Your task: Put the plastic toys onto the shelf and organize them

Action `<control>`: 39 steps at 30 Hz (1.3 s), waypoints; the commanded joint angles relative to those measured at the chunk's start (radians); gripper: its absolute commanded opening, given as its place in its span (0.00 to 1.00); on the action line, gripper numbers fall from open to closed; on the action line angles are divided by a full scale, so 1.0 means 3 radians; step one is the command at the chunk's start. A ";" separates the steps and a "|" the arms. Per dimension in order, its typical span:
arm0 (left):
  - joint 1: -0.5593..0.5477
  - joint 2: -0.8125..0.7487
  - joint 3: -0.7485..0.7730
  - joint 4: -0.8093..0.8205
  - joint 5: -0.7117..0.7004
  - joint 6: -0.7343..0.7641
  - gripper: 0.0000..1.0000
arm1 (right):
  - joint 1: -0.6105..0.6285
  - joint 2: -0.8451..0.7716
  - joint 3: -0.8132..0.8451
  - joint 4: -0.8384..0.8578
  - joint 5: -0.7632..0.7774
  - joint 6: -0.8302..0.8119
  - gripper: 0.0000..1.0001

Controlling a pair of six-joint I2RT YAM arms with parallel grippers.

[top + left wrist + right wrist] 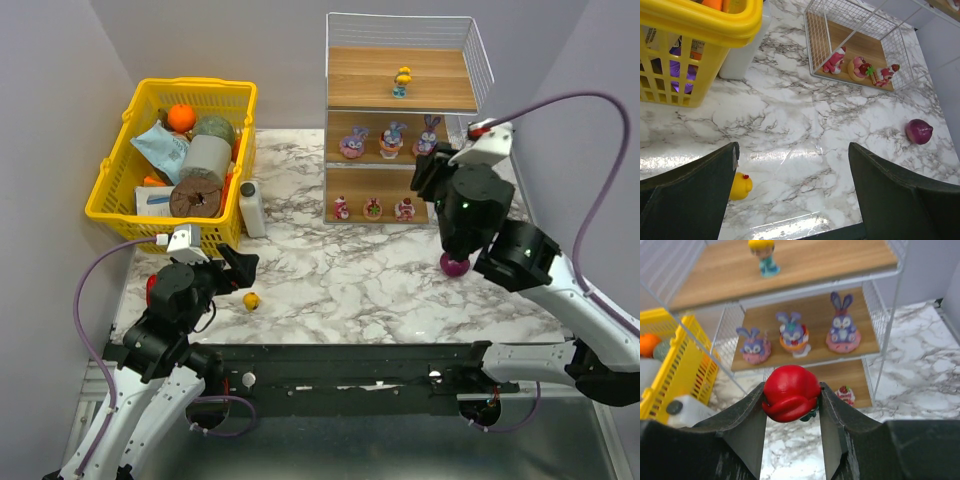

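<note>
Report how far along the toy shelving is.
Done: seven toys stand on the shelf, a yellow-haired doll on top, three purple bunnies in the middle, three pink-red figures below. In hand: the right gripper is shut on a red-topped toy. Left: one yellow toy on the table near the open left gripper.
</note>
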 commanded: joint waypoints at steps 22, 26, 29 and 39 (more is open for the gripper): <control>0.0006 0.0041 -0.0026 -0.0008 -0.0006 0.0037 0.99 | -0.1431 0.1067 0.1646 -0.0258 -0.1264 -0.0584 0.28; 0.0006 0.0041 -0.0026 -0.0013 -0.0011 0.0037 0.99 | -0.1590 0.1180 0.1728 -0.0304 -0.1489 -0.0416 0.28; 0.0006 0.0046 -0.0026 -0.0013 -0.0016 0.0037 0.99 | -0.1682 0.1226 0.1769 -0.0319 -0.1587 -0.0370 0.28; 0.0006 0.0067 -0.0026 -0.0013 -0.0026 0.0037 0.99 | -0.1922 0.1379 0.1800 -0.0330 -0.1899 -0.0211 0.29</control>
